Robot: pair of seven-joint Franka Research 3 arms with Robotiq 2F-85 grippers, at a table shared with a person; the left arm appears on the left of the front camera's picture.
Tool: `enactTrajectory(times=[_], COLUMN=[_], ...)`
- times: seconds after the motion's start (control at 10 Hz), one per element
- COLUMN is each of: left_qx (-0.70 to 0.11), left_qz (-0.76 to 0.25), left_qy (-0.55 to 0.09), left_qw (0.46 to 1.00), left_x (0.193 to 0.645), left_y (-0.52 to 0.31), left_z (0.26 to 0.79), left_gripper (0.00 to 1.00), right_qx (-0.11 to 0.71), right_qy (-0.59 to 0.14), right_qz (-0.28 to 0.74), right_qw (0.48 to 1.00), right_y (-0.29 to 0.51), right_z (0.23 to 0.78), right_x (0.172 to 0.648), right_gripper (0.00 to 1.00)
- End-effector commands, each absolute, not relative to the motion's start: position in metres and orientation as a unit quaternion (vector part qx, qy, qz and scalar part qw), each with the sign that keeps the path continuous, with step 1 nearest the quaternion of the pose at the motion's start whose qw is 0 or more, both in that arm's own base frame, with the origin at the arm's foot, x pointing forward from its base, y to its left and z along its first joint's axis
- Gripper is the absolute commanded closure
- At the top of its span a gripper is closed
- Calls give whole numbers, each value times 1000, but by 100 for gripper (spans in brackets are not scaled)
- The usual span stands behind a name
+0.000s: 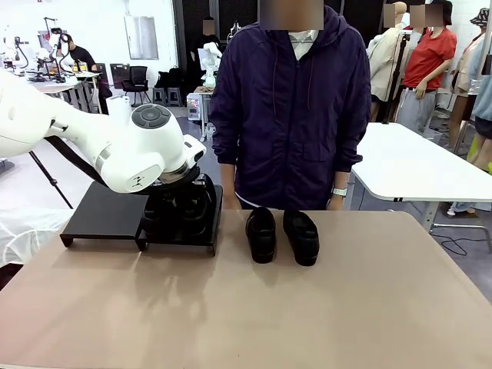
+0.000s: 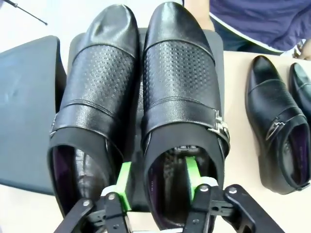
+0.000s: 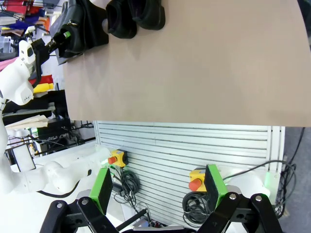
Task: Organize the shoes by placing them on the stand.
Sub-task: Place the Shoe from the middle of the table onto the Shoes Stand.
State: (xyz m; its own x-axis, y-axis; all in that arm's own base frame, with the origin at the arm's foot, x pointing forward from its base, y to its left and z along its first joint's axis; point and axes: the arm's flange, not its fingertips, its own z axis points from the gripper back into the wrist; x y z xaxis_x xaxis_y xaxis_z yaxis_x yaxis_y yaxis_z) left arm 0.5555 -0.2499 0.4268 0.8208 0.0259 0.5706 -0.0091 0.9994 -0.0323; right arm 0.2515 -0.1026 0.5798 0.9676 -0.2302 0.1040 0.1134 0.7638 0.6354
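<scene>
Two black shoes (image 2: 92,97) (image 2: 180,87) stand side by side, toes away from me, on the right platform of the black stand (image 2: 73,46). My left gripper (image 2: 158,170) is open at the right shoe's heel: one green pad (image 2: 125,177) sits between the two shoes and the other inside the heel opening, with the shoe's inner wall loose between them. In the front view my left arm (image 1: 146,154) covers that platform. Another pair of shoes (image 1: 261,234) (image 1: 301,237) rests on the beige table. My right gripper (image 3: 158,177) hangs open, holding nothing, off the table's near edge.
The stand's left platform (image 1: 100,211) is bare. A person in a dark purple jacket (image 1: 292,108) stands at the far edge, just behind the two loose shoes. A second white table (image 1: 415,165) stands at the back right. The near half of the beige tabletop (image 1: 254,315) is free.
</scene>
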Motion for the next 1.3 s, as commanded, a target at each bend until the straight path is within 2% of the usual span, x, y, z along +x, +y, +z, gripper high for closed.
enactTrajectory(times=[0.0, 0.2, 0.5, 0.8, 1.0, 1.2], left_qx=[-11, -21, -82, -106, -157, -188], left_qz=[16, -3, -104, -185, -229, -174], left_qy=[-324, -337, -326, -197, -120, -139], left_qw=[946, 941, 936, 957, 953, 957], left_x=[553, 539, 493, 415, 359, 316], left_y=[-252, -252, -233, -177, -134, -68], left_z=[431, 452, 508, 574, 610, 660], left_gripper=[0, 0, 0, 0, 0, 0], right_qx=[346, 346, 346, 346, 346, 346], right_qy=[-93, -93, -93, -93, -93, -93], right_qz=[-80, -80, -80, -80, -80, -80], right_qw=[930, 930, 930, 930, 930, 930], right_y=[-104, -104, -104, -104, -104, -104], right_z=[582, 582, 582, 582, 582, 582], right_x=[252, 252, 252, 252, 252, 252], right_gripper=[0, 0, 0, 0, 0, 0])
